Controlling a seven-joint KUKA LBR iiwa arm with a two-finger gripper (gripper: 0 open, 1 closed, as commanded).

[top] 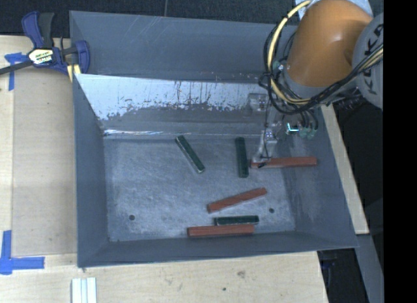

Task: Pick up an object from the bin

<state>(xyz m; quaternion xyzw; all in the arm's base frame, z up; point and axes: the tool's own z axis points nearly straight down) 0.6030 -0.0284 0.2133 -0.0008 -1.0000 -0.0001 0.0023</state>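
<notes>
The reddish-brown stick (292, 161) lies by the right wall of the bin (319, 194), its left end under the gripper (264, 155); whether the gripper is spread or pressed together cannot be told. Taken so far off-centre, the stick may pivot and slip, and the dark green stick (242, 158) just beside it could be nudged.

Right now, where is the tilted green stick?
Seen from above, the tilted green stick lies centrally near the back wall, left of the green stick beside the claw.

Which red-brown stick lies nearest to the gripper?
The red-brown stick by the right wall, its left end at the gripper; the other two lie lower down.
</notes>
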